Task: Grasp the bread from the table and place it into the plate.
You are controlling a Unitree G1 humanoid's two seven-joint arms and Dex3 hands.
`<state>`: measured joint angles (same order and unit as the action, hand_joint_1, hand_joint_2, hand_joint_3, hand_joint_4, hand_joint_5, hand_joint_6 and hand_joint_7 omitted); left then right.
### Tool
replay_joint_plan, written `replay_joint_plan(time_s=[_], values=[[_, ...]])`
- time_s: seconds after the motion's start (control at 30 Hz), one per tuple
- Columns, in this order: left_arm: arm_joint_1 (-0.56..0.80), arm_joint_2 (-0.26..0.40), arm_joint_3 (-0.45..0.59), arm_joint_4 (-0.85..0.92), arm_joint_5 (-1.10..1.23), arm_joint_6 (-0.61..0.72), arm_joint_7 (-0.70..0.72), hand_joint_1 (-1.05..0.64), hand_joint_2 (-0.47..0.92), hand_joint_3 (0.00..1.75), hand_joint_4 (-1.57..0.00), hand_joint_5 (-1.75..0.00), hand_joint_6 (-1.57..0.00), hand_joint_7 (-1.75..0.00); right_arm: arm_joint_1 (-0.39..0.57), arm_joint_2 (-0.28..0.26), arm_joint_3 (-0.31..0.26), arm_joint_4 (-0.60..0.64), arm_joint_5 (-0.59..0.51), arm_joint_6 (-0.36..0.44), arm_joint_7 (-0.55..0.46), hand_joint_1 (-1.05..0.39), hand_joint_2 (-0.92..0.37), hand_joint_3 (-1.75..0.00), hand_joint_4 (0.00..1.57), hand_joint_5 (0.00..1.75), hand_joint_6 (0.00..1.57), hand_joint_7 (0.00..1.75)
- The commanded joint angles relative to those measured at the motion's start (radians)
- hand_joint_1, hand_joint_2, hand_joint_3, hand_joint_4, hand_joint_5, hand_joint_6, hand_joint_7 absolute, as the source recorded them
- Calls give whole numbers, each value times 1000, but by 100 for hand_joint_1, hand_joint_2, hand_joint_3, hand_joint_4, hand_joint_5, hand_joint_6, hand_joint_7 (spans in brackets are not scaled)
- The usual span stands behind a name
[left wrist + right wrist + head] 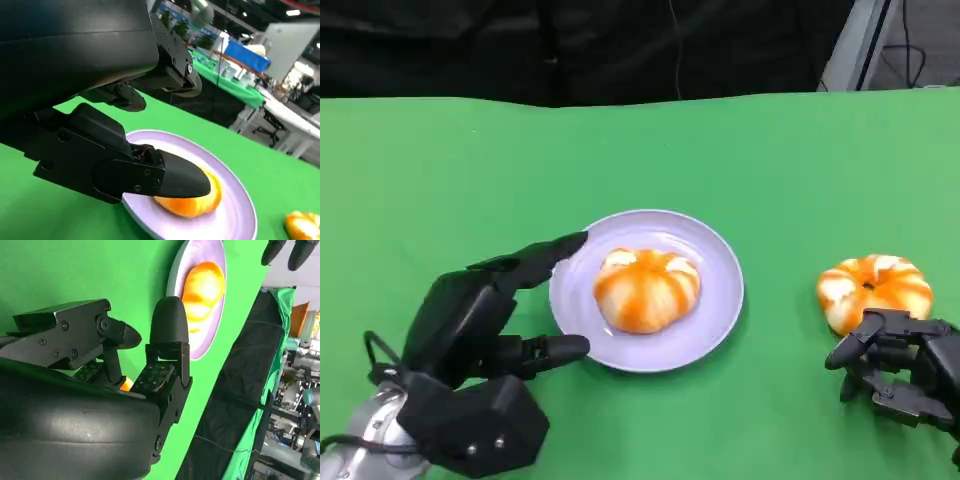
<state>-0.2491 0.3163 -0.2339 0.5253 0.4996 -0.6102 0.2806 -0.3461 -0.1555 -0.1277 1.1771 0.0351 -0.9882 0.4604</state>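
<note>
Green table [440, 170]: two breads [647, 289] [874, 291], one plate [720, 300].

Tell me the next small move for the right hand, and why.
Probably open the right hand, close it around the bread on the table and lift it. That bread lies on the green table, right of the plate, and the hand's fingers sit at its near edge without gripping it. The plate holds one bread already; the left hand is open beside the plate.

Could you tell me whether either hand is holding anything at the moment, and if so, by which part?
Nothing is held. The left hand is open beside the plate; the right hand is shut at the near edge of the bread on the table.
</note>
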Motion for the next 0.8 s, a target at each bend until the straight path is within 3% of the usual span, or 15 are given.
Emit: replay_joint_plan(time_s=[0.03,0.8], values=[[30,9,30,-15,-24,-26,6,-84,92,31,-63,-2,-53,-2,-4,-14,-5,8,6,-4,-6,10,-81,-69,89,140,92,100],[39,-37,127,180,-125,-255,34,-75,92,22,-76,-3,-64,-2,-4,-20,-6,9,3,-1,-8,10,-82,-67,89,138,93,100]])
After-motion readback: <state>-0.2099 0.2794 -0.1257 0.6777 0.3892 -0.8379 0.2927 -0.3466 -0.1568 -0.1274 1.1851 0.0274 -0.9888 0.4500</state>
